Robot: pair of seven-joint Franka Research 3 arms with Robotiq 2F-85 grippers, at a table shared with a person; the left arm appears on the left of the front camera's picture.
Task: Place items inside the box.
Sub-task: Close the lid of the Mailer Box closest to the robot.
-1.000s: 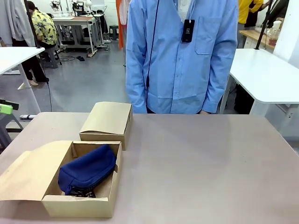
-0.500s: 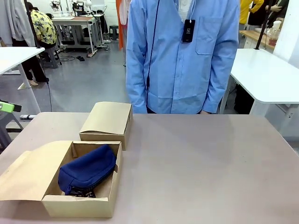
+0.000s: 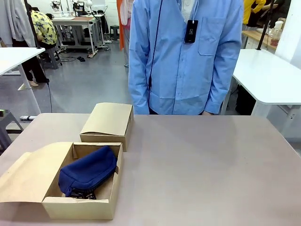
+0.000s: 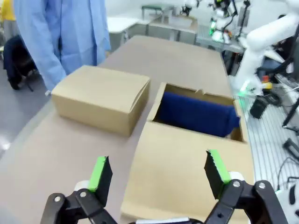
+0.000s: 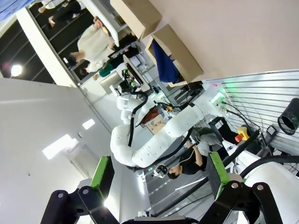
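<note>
navy pouch (image 3: 88, 170) lies inside my open cardboard box (image 3: 80, 207), lid flap (image 3: 28, 176) folded out flat, smaller closed box (image 3: 108, 123) just behind. my left gripper (image 4: 159, 172) and right gripper (image 5: 155, 175) both hang spread wide, holding nothing.

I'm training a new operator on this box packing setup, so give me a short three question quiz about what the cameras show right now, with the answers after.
1. True or false: the navy pouch lies inside the open box.
2. The closed smaller box sits: A) on the person's side of the open box, B) on top of it, C) inside it.
3. Fill in: the left gripper has its jaws ____.

Key: 1 true; 2 A; 3 open. The right gripper is open too, holding nothing.
</note>
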